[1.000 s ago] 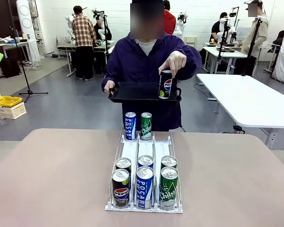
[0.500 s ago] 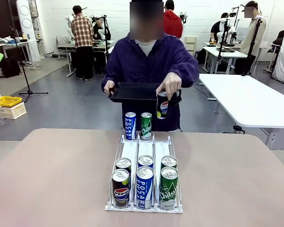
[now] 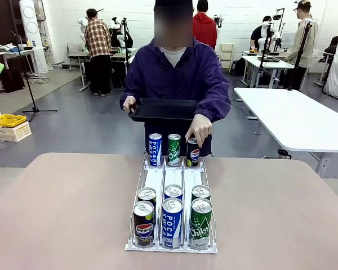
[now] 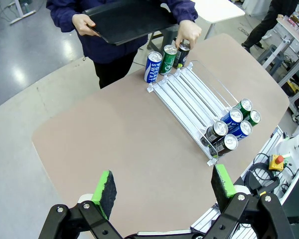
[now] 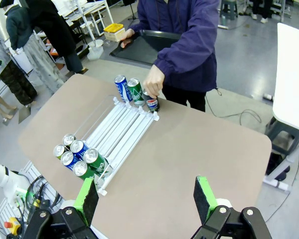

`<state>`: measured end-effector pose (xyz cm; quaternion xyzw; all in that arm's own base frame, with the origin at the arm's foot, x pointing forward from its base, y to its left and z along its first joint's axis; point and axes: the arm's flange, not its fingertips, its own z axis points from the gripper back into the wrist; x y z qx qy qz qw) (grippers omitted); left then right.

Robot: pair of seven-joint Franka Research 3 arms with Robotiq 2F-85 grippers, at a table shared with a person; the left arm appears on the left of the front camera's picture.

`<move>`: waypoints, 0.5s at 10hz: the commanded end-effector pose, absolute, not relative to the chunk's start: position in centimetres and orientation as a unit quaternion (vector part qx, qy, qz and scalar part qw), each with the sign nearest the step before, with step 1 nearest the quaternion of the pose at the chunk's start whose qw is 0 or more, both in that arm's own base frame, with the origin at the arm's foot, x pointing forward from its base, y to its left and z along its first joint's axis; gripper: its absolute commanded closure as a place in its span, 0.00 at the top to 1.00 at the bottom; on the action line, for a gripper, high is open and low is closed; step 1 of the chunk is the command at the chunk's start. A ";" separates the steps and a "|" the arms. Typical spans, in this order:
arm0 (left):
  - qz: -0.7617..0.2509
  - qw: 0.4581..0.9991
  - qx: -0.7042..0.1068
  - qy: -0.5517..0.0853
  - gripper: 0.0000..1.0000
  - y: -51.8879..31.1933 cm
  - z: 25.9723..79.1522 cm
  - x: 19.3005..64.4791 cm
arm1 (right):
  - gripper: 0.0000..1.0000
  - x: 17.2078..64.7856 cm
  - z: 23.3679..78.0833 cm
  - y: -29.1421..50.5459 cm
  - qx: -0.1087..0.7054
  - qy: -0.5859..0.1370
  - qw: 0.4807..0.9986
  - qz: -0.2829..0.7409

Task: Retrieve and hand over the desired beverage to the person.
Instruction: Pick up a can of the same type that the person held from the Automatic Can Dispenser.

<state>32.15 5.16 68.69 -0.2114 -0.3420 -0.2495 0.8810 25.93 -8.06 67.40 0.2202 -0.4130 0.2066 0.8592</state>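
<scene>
Front: the person (image 3: 174, 79) holds a black tray (image 3: 163, 109) in one hand; the other hand (image 3: 199, 128) is on a Pepsi can (image 3: 193, 153) just past the far end of the rack's right lane.

Left wrist: my left gripper (image 4: 163, 185) is high over the table (image 4: 129, 144), fingers apart, empty.

Right wrist: my right gripper (image 5: 146, 198) is likewise apart and empty.

No drink looks chosen yet. I'd wait till that hand clears, then take a near-end can upright.

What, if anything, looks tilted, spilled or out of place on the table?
Nothing stands out. All nine cans stand upright: six in the white rack at the near end, three on the table just past its far end. The person's hand rests on the far Pepsi can, and the black tray is empty.
</scene>
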 end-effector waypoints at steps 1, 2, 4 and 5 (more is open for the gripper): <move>-0.257 0.879 -0.210 -0.342 1.00 5.3 68.8 32.2 | 1.00 26.0 67.4 -8.0 0.221 -0.414 0.858 0.207; -0.257 0.879 -0.210 -0.342 1.00 5.3 68.8 32.2 | 1.00 26.0 67.4 -8.0 0.221 -0.414 0.858 0.207; -0.257 0.879 -0.210 -0.342 1.00 5.3 68.8 32.2 | 1.00 26.0 67.4 -8.0 0.221 -0.414 0.858 0.207; -0.257 0.879 -0.210 -0.342 1.00 5.3 68.8 32.2 | 1.00 26.0 67.4 -8.0 0.221 -0.414 0.858 0.207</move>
